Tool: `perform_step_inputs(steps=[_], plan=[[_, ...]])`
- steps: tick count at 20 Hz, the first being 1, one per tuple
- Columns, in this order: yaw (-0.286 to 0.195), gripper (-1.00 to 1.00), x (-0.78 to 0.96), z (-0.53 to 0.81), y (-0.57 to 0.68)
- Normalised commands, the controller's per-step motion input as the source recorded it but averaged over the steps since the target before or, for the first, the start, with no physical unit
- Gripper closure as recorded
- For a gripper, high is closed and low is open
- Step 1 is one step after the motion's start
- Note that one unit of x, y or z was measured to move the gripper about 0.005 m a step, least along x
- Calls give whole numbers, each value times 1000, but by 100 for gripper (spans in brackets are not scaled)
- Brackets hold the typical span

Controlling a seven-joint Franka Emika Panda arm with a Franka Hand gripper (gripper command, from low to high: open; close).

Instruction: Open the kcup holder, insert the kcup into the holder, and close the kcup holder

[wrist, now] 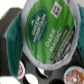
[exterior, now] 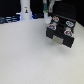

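The kcup (wrist: 49, 31), a white pod with a green "Dark Magic" lid, fills most of the wrist view, tilted and very close to the camera. My gripper (wrist: 48, 30) is shut on it; teal fingers (wrist: 15, 26) show at its sides. Right below it lies the kcup holder's dark tray (wrist: 40, 74) with round slots. In the exterior view the kcup holder (exterior: 61, 34) is a black box at the exterior view's right, with a pale handle mark on its front. My gripper (exterior: 51, 16) hangs over its far corner, and the kcup shows as a small white shape there.
Red-and-white-topped pods (wrist: 19, 70) sit in some tray slots (exterior: 68, 32). A white bottle-like object (exterior: 26, 10) and dark clutter stand along the back of the white table (exterior: 25, 55).
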Motion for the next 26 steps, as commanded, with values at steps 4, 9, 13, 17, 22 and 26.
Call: perform_step_inputs(steps=[4,9,13,17,22,26], plan=[[17,100,97,249,664],[21,100,11,93,652],[31,100,34,22,638],[42,100,80,7,630],[14,100,105,-14,152],[10,100,247,-36,224]])
